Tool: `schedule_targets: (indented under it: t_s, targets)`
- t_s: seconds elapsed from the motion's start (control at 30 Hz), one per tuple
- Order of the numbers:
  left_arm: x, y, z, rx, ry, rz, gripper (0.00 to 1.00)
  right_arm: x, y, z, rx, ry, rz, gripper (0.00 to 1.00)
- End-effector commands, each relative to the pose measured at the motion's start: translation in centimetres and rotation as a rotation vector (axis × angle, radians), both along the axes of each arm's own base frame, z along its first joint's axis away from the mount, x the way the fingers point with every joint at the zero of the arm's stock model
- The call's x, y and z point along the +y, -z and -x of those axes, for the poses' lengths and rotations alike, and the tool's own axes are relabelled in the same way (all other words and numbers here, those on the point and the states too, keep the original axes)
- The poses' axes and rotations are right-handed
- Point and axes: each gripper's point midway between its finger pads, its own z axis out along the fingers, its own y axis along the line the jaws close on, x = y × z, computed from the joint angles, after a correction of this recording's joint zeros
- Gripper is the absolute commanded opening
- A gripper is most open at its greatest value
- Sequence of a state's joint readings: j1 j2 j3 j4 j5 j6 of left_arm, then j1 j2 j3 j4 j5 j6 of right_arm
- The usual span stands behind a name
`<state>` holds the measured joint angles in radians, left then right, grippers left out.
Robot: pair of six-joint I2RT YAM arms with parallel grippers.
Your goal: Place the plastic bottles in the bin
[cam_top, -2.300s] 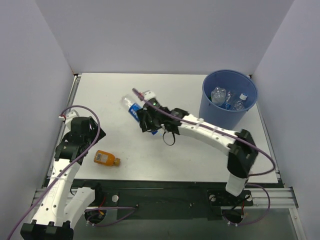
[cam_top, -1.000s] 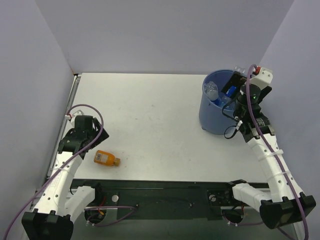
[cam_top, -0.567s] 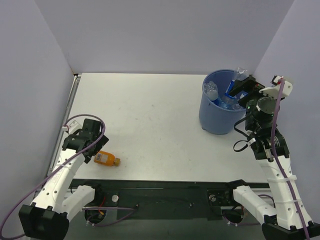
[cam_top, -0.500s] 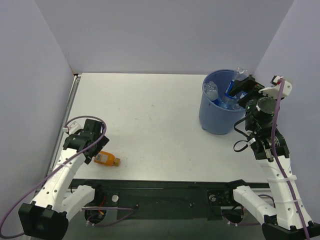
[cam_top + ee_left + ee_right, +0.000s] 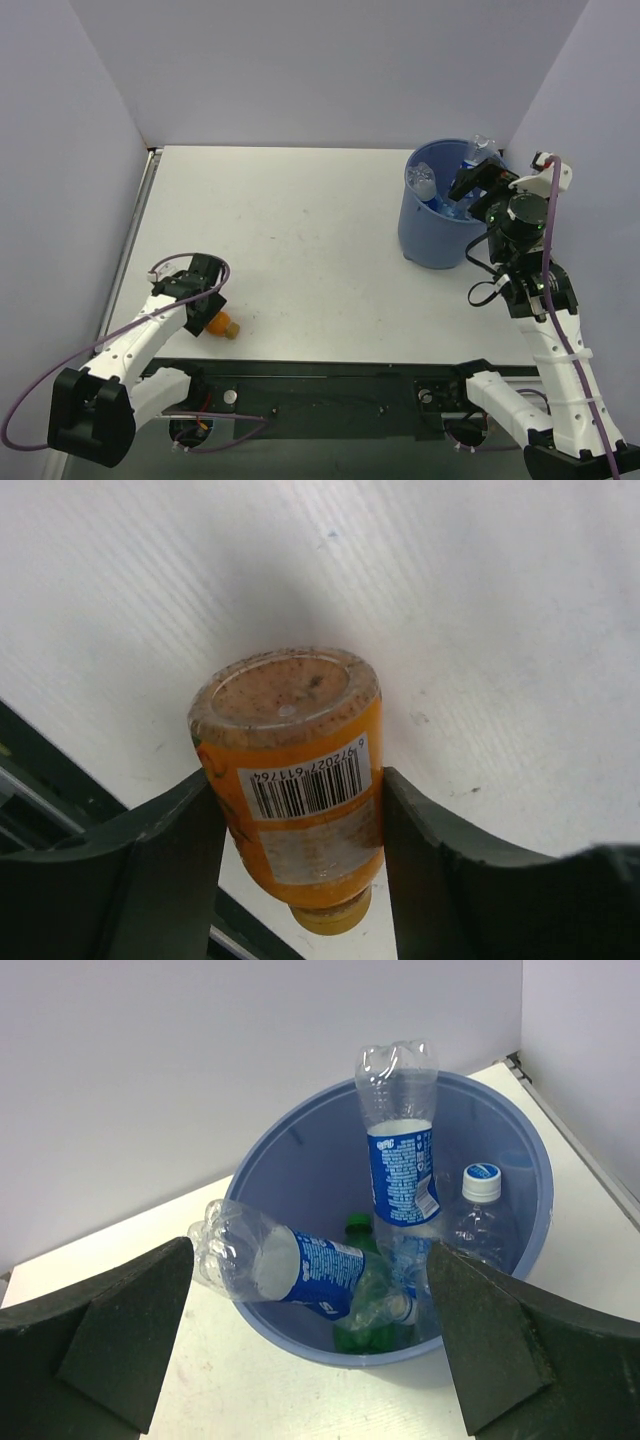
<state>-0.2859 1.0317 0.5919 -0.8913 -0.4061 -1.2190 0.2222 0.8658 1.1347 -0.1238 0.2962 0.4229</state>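
Note:
A stubby orange bottle [image 5: 224, 326] lies on the table near the front left edge. My left gripper [image 5: 205, 314] is shut on it, and in the left wrist view both fingers press the sides of the orange bottle [image 5: 300, 780], its base facing the camera. The blue bin [image 5: 432, 243] stands at the back right. My right gripper [image 5: 476, 181] hangs open just above its rim with nothing between the fingers. Inside the bin [image 5: 300, 1152] are a blue-labelled bottle [image 5: 400, 1150] standing on end, another [image 5: 290, 1265] leaning over the rim, a green bottle [image 5: 366, 1305] and a capped clear bottle [image 5: 482, 1210].
White walls close in the table at the left, back and right. A dark rail [image 5: 330, 385] with the arm bases runs along the front edge, close to the orange bottle. The bin sits near the right wall.
My left gripper has come down to the right onto the orange bottle and shut on it; the bottle has turned slightly. The right gripper has let its blue-labelled bottle go into the bin and stays open.

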Motion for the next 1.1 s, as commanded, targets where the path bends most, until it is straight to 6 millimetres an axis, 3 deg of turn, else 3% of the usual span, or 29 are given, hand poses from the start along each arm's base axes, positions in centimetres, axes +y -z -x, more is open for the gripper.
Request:
schedule_targets:
  t_s: [0.0, 0.17, 0.3, 0.33, 0.43, 0.53, 0.63, 0.73, 0.93, 0.97, 1.07]
  targets:
    - [-3.1, -1.9, -4.7, -0.177, 0.09, 0.085, 0.53, 1.0, -0.5, 0.8, 0.001, -0.061, -0.013, 0.95]
    - [-9.8, -4.2, -8.5, -0.274, 0.346, 0.167, 0.5, 3.5, 1.2, 1.1, 0.044, -0.161, -0.039, 0.95]
    - [-17.7, -5.4, -10.3, -0.319, 0.599, 0.27, 0.49, 8.5, 2.6, 1.8, 0.1, -0.377, 0.029, 0.95]
    - [-20.6, -5.6, -10.5, -0.327, 0.69, 0.319, 0.49, 10.4, 2.9, 2.5, 0.112, -0.453, 0.055, 0.95]
    - [-25.1, -4.8, -10.1, -0.279, 0.818, 0.374, 0.52, 14.2, 5.9, 3.8, 0.21, -0.583, 0.077, 0.95]
    - [-27.6, -3.1, -10.5, -0.214, 0.871, 0.384, 0.58, 17.1, 9.5, 5.5, 0.297, -0.649, 0.122, 0.95]
    - [-28.2, -1.6, -10.1, -0.155, 0.883, 0.399, 0.8, 18.3, 13.2, 6.3, 0.379, -0.656, 0.121, 0.95]
    - [-27.8, -1.4, -9.7, -0.142, 0.878, 0.393, 0.91, 18.5, 14.6, 6.7, 0.401, -0.647, 0.09, 0.95]
    - [-25.0, -6.5, -10.2, -0.245, 0.856, 0.302, 0.96, 18.7, 16.8, 6.1, 0.379, -0.605, 0.024, 0.96]
    - [-24.4, -8.5, -10.5, -0.299, 0.844, 0.297, 0.97, 18.9, 17.4, 5.9, 0.395, -0.603, 0.028, 0.96]
    - [-21.6, -11.2, -10.9, -0.354, 0.804, 0.271, 0.97, 20.6, 19.5, 5.5, 0.453, -0.654, 0.043, 0.96]
